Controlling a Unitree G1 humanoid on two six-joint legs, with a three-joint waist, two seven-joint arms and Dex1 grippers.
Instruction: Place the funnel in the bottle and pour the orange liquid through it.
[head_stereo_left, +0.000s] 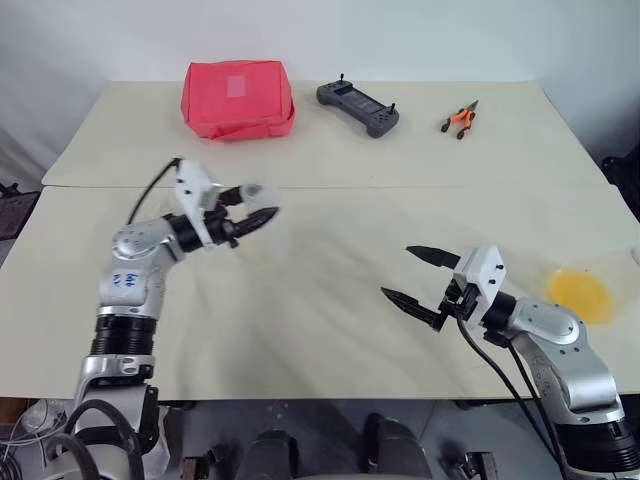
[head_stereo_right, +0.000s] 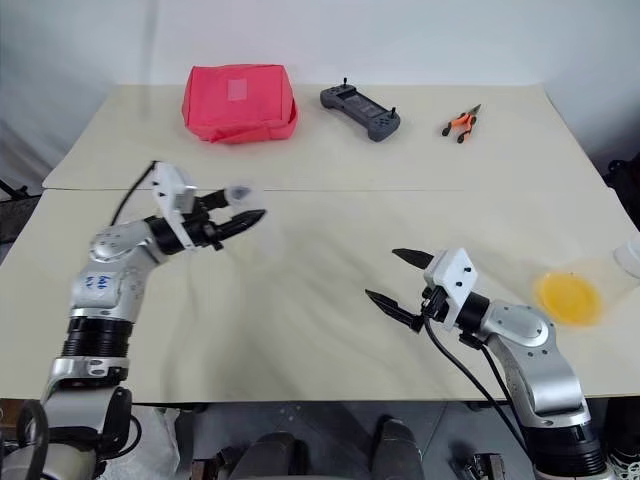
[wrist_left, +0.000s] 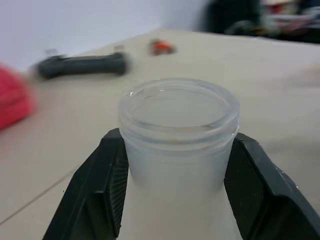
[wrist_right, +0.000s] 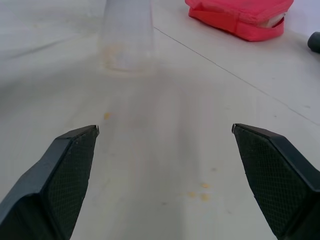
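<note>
The bottle (wrist_left: 177, 145) is clear, with a wide round mouth. My left gripper (head_stereo_left: 262, 200) is shut on its neck and holds it at the table's left, blurred with motion. In the right wrist view the bottle's body (wrist_right: 127, 40) shows ahead as a faint streak. My right gripper (head_stereo_left: 396, 271) stands open and empty above the table's right half, pointing left toward the bottle. The orange liquid (head_stereo_left: 578, 293) lies in the bottom of a tall clear container near the right edge, behind my right arm. A small clear piece (head_stereo_right: 630, 257) at the far right edge is the container's top rim.
A red pouch (head_stereo_left: 237, 98), a black controller (head_stereo_left: 358, 107) and orange-handled pliers (head_stereo_left: 460, 119) lie along the far side of the table. A seam (head_stereo_left: 400, 188) runs across the tabletop. Small orange drops (wrist_right: 197, 192) dot the surface under my right gripper.
</note>
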